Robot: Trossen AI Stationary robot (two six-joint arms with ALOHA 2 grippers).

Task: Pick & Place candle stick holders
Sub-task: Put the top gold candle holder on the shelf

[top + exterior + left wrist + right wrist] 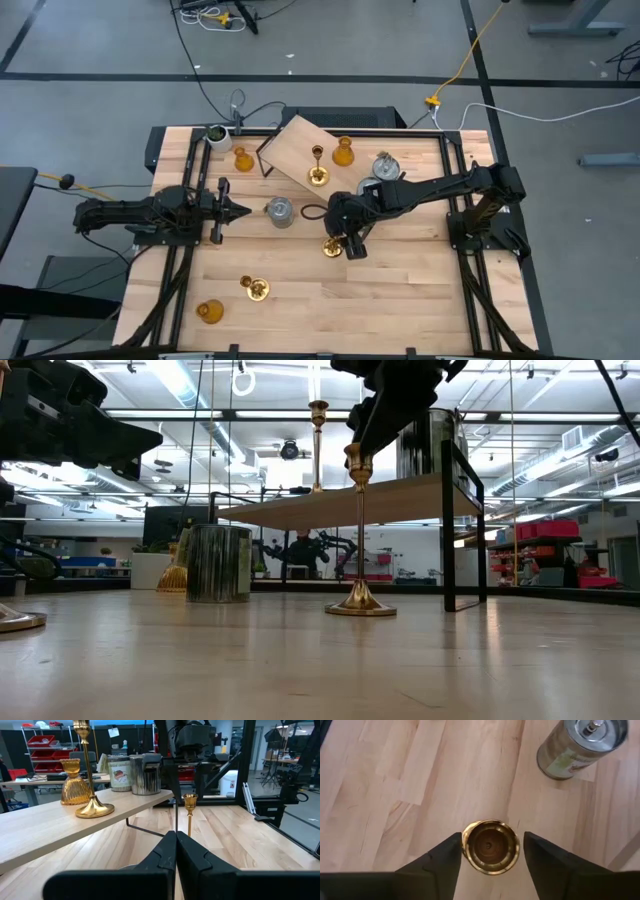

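One brass stick (pixel 490 845) upright on table (pixel 400 290), between right gripper's (pixel 337 243) parted, non-touching fingers; left gripper (pixel 240 210) pinched closed, waiting beside grey cylinder (pixel 280 211).

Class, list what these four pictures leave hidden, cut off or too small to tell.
- Brass stick under the right claw: the high view hides most of it behind the arm.
- Whether the fingers touch its cup: unclear in the high view.
- Silver cylinder: cut off by the right wrist picture's edge.
- Label on the shelf's cylinders: too small in the left wrist view.
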